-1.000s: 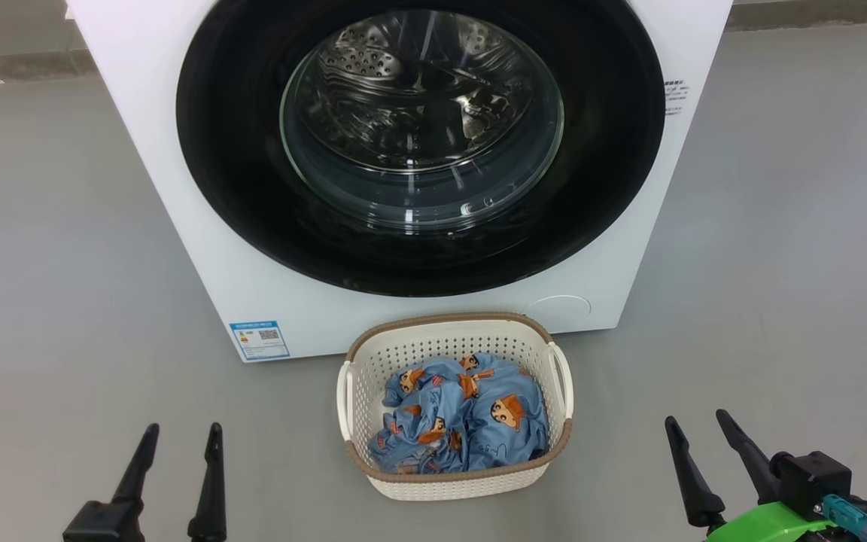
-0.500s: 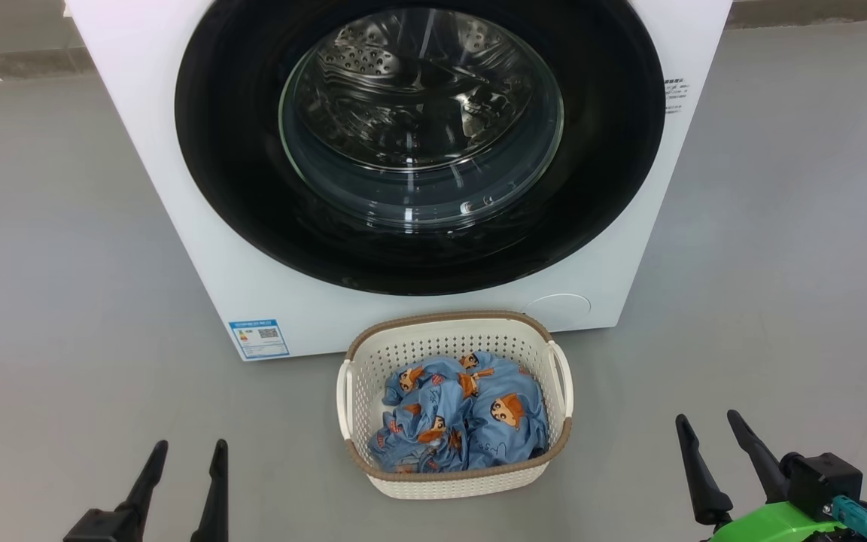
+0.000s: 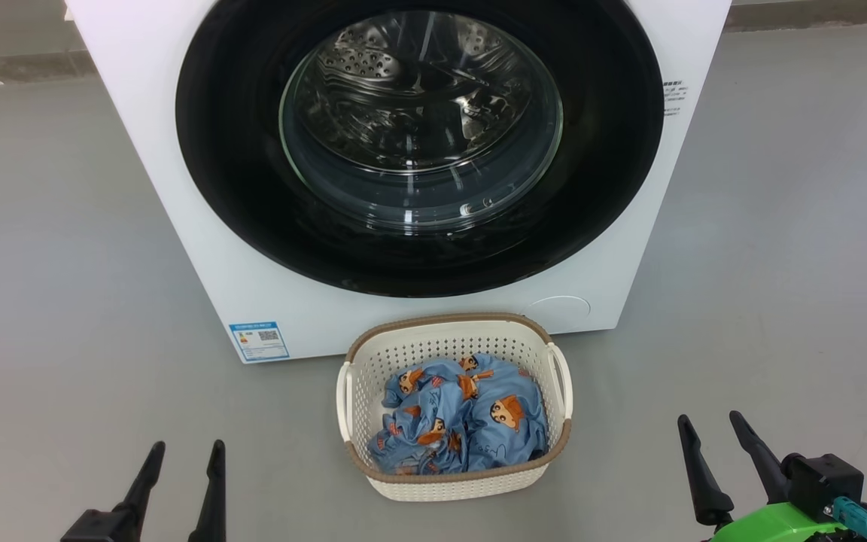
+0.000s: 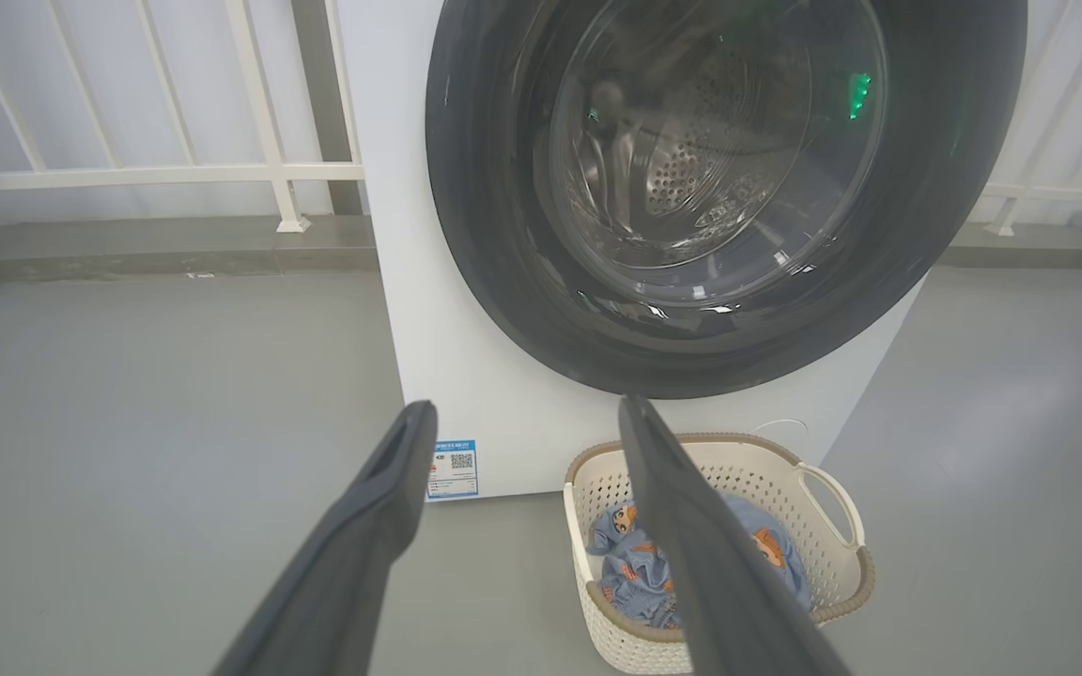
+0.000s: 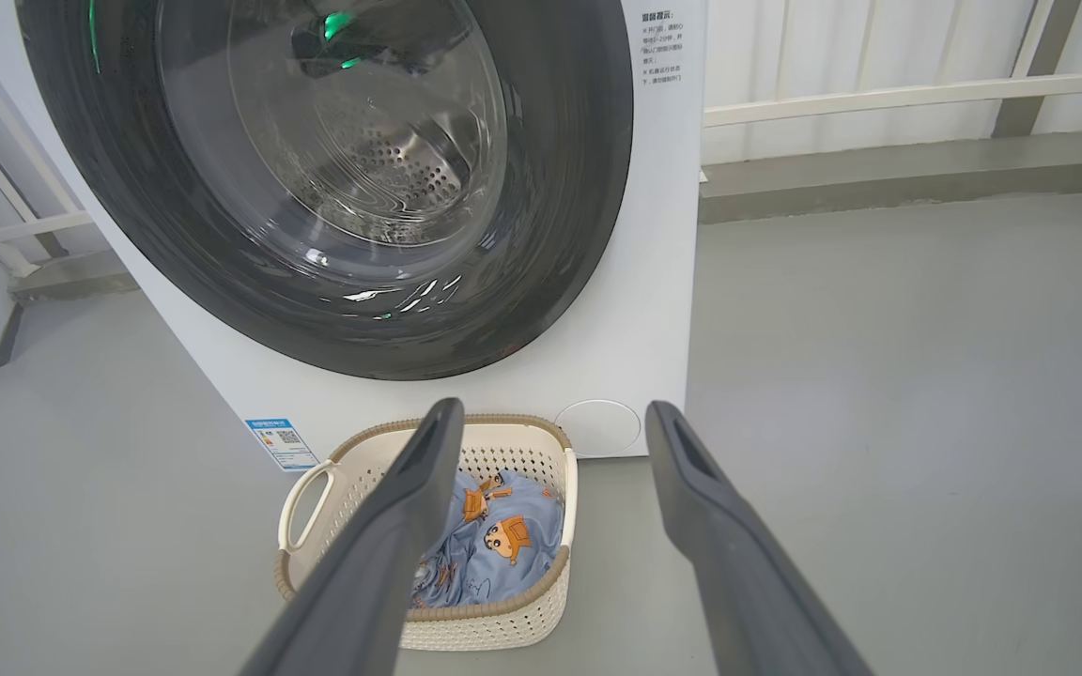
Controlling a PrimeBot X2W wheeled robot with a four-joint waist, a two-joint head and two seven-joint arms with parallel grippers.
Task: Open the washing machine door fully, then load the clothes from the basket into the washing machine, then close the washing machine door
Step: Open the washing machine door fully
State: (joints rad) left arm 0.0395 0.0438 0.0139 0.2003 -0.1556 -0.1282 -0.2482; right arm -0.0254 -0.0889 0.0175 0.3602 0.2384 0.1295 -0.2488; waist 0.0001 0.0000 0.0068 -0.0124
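The white washing machine (image 3: 177,188) stands ahead, its round black-rimmed door (image 3: 238,173) lying flat against the front, glass window at the centre. On the floor just before it sits the cream basket (image 3: 454,482) holding the light blue printed clothes (image 3: 460,418). My left gripper (image 3: 187,450) is low at the left, open and empty. At the lower right my right gripper (image 3: 710,421) is open and empty too. Both hang short of the basket, one on each side. The wrist views show the door (image 4: 485,235) (image 5: 560,235), the basket (image 4: 832,582) (image 5: 494,620) and the clothes (image 4: 635,573) (image 5: 503,545) past open fingers.
Grey floor (image 3: 65,301) spreads to both sides of the machine. A white railing (image 4: 156,174) (image 5: 879,94) and a low kerb run behind it. A blue label (image 3: 259,340) and a round cover (image 3: 560,307) sit low on the machine's front.
My left gripper has sunk lower in the head view. My right gripper has drifted slightly right and down. Door, basket and clothes are as before.
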